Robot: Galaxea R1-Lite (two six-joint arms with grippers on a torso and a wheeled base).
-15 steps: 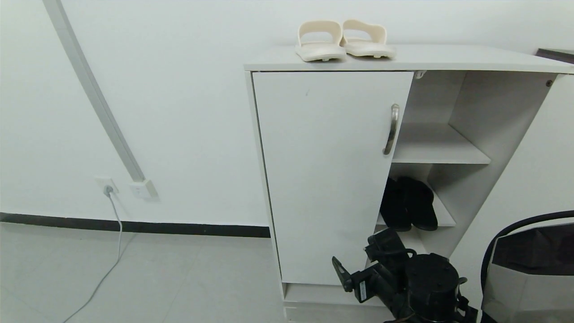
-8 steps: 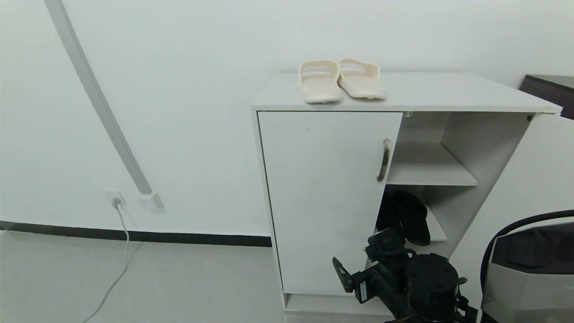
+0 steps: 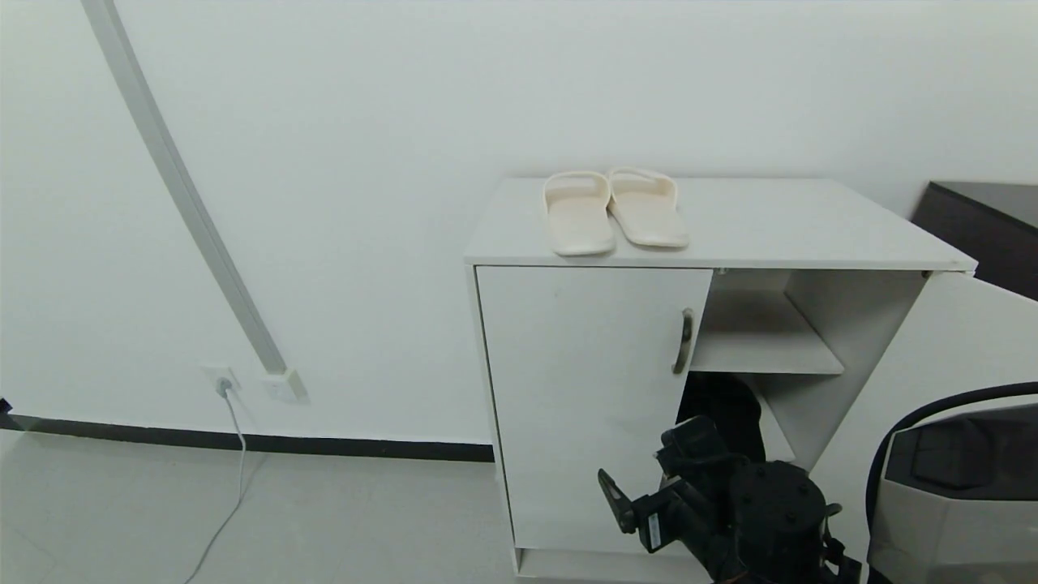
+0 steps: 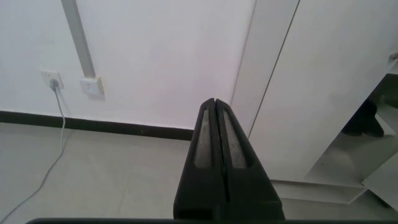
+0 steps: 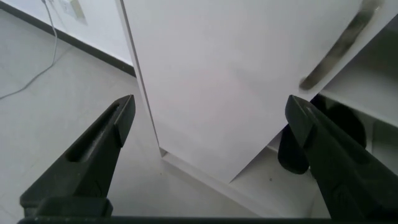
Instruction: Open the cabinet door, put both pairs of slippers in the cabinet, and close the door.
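Observation:
A pair of cream slippers (image 3: 614, 209) lies side by side on top of the white cabinet (image 3: 770, 223). Its left door (image 3: 584, 389) is closed, with a metal handle (image 3: 683, 341); the right door (image 3: 932, 357) is swung open. A pair of black slippers (image 3: 726, 405) sits on a lower shelf inside, partly hidden by my arm. My right gripper (image 3: 649, 474) hangs open low before the closed door, empty; in the right wrist view (image 5: 210, 106) it faces the door, the handle (image 5: 339, 43) and the black slippers (image 5: 323, 134). My left gripper (image 4: 214, 104) is shut, empty, facing the cabinet's left side.
A wall socket with a grey cable (image 3: 223, 381) and a slanted cable duct (image 3: 186, 203) are on the wall to the left. Bare floor (image 3: 243, 519) stretches left of the cabinet. A dark piece of furniture (image 3: 981, 227) stands behind at the right.
The whole head picture has shifted: the camera has risen, so the cabinet top and cream slippers sit lower in view. The right gripper keeps its place and stays open.

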